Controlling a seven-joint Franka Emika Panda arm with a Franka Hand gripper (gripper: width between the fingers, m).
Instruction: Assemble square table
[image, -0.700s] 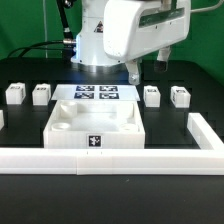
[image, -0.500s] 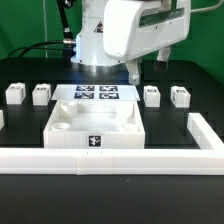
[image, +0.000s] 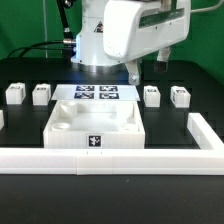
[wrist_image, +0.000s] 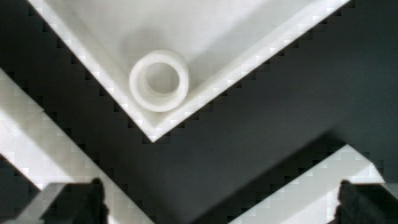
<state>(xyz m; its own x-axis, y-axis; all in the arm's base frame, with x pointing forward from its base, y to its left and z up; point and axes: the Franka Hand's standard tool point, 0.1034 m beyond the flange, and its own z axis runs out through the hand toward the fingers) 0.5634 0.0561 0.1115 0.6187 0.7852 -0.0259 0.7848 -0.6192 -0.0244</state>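
The two-finger gripper (image: 147, 68) hung in the air, released, jaws spread wide, holding nothing and touching nothing. In the wrist view its dark fingertips (wrist_image: 71, 203) stood well apart over the white rails. Beyond them lay one corner of the white plastic square tray-like table top (image: 95, 127), with its round corner socket (wrist_image: 157, 80). That corner ran diagonally across the wrist view, and this was where trouble seemed likeliest. If the jaws came down without squaring to a rim wall, a finger could land on the raised rim instead of straddling it. The tray could then be shoved or twisted out of place. The light tray sat flat on the table, just behind the long white low rail (image: 110, 158) and in front of the marker board (image: 97, 94). A skid would probably jam it crooked against that rail. The small white block legs (image: 152, 95) lay on their sides in pairs on either side of the marker board, apart from the tray. The pair on the exterior view's right lay nearest below the gripper and could be knocked aside by a careless descent.
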